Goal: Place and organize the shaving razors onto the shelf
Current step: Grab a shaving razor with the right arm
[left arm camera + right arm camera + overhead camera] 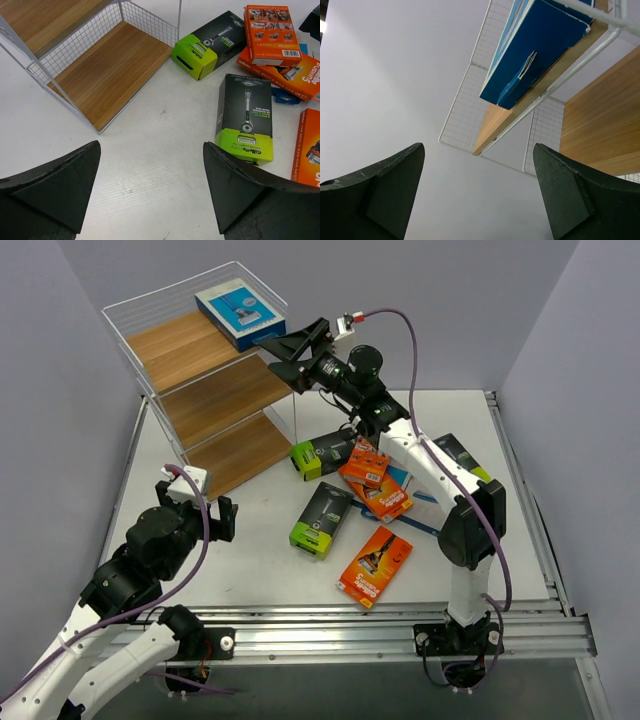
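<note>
Two tools, both empty, fingers spread apart. Right tool raised at top tier of shelf, just beside blue-and-white pack lying flat on top board. Left tool well above counter, near shelf's bottom board. Black-and-lime packs and orange packs loose on counter right of shelf, some overlapping.

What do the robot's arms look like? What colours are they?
The left arm and right arm are white tubes joined by chunky black round joints. A thin purple cable loops along each arm to a small white box at the wrist. The left gripper and right gripper each have two black, wedge-shaped fingers, slightly scuffed.
</note>
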Action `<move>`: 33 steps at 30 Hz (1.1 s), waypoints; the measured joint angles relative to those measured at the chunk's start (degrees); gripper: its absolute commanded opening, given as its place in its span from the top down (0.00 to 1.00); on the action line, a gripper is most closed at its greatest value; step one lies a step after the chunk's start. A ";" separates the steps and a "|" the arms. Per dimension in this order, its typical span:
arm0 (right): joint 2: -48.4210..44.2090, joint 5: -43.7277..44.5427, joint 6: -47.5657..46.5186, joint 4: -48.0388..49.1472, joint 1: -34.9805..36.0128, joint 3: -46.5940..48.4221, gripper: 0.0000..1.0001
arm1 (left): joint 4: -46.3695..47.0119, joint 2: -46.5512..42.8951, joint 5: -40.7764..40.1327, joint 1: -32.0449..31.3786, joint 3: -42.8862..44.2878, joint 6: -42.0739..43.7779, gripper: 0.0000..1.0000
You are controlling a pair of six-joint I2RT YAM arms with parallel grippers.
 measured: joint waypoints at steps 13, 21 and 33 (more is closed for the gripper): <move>-22.34 2.99 -16.83 -12.79 -1.44 -30.12 0.00 | 0.44 -0.63 -1.40 0.00 -1.11 0.50 0.03; -36.94 14.62 -29.55 -28.96 -2.36 -42.10 0.07 | 0.57 -0.81 -2.47 0.00 -1.40 0.68 0.05; -55.21 18.21 -25.75 -30.75 -9.66 -73.00 0.66 | 0.83 0.42 -2.12 0.00 -1.40 0.70 0.05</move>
